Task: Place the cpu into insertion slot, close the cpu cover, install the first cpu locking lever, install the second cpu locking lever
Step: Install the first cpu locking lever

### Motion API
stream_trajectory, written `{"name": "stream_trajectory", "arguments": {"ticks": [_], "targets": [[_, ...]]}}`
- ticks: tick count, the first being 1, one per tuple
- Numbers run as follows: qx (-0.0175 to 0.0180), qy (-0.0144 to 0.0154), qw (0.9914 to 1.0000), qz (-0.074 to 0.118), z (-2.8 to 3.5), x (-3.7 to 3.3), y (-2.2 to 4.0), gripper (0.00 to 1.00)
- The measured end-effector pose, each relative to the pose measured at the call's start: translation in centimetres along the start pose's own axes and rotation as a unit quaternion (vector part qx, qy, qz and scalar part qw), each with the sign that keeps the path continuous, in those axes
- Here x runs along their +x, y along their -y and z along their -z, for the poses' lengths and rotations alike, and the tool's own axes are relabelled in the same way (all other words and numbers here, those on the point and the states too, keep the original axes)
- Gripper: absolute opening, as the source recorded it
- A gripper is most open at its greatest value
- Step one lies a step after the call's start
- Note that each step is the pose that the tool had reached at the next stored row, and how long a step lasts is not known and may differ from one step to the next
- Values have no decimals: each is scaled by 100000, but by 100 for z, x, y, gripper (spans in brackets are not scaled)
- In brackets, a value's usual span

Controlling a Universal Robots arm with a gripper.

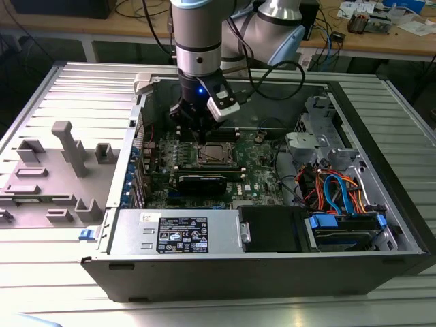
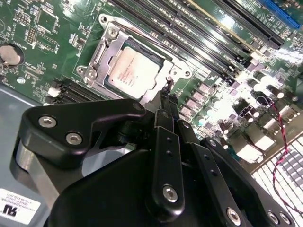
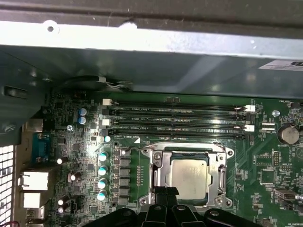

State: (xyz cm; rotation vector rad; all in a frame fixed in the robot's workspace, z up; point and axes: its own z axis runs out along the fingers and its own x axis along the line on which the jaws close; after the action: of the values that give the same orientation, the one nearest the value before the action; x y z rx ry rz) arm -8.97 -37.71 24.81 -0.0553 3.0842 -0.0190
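cpu (image 3: 189,177) sits flat in the insertion slot (image 3: 188,155), silver top up. cpu cover (image 3: 158,176) lies down around it, chip showing through the cut-out. Claw (image 3: 165,191) tips are at the cover's edge, fingers drawn together; cannot tell whether anything thin is nipped between them. Memory slots (image 3: 175,118) run just beside the socket on the green board (image 3: 265,165). Exterior view: the arm reaches down into the open computer case (image 1: 272,272) on the slatted tabletop (image 1: 68,286).

a grey moulded fixture (image 1: 65,167) is laid on the slatted table (image 1: 54,300) beside the open computer case (image 1: 272,272). orange and blue cables (image 1: 337,191) are bundled inside the case.
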Motion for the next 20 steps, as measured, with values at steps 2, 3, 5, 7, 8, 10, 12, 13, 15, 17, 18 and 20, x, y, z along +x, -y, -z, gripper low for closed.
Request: {"name": "stream_trajectory", "arguments": {"ticks": [2, 3, 5, 7, 8, 10, 12, 13, 15, 17, 18, 20], "targets": [[-1, 4, 100000, -2, 37, -2, 0, 11], [-4, 6, 100000, 1, 38, -2, 0, 11], [7, 12, 100000, 1, 41, 32, -1, 11], [3, 30, 100000, -3, 43, 77, -2, 11], [4, 34, 100000, 5, 44, 102, -3, 11], [0, 41, 100000, -8, 47, 183, -6, 11], [11, 102, 100000, 3, 53, 189, -6, 11], [6, 130, 100000, 8, 67, 188, -6, 11], [6, 151, 100000, -1, 105, 187, -5, 11], [3, 158, 100000, -3, 115, 186, -5, 11], [2, 157, 100000, -12, 115, 191, -6, 11], [8, 152, 100000, 2, 117, 262, -7, 11]]}}
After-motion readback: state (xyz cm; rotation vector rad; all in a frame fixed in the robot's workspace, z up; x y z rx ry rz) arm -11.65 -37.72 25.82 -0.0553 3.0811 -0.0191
